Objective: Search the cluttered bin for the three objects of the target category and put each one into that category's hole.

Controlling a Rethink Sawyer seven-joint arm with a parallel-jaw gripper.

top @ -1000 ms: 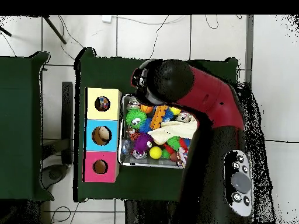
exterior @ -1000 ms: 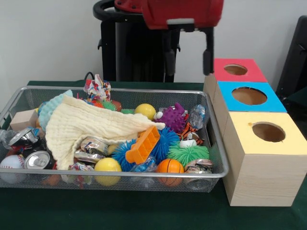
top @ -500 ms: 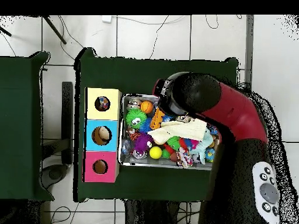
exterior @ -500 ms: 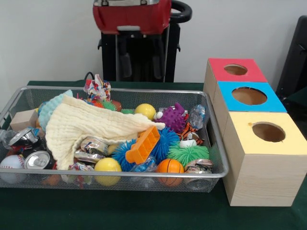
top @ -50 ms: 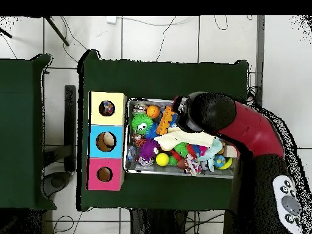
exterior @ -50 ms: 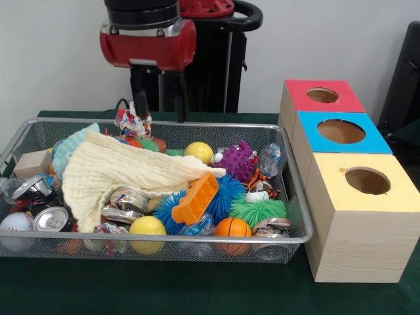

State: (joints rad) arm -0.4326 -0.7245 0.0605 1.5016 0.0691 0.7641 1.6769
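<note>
The gripper point(exterior @ -50 ms: 157, 98) has swung from beside the boxes to above the bin.

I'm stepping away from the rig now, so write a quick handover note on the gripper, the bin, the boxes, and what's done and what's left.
Gripper: open, empty, hanging over the wire bin near an orange toy.
Bin: still full of clutter; a cream cloth covers part of it.
Boxes: the yellow box and blue box each show something inside their holes; the red box looks dark.
Left: the target category isn't evident; nothing is held, so searching continues.
</note>
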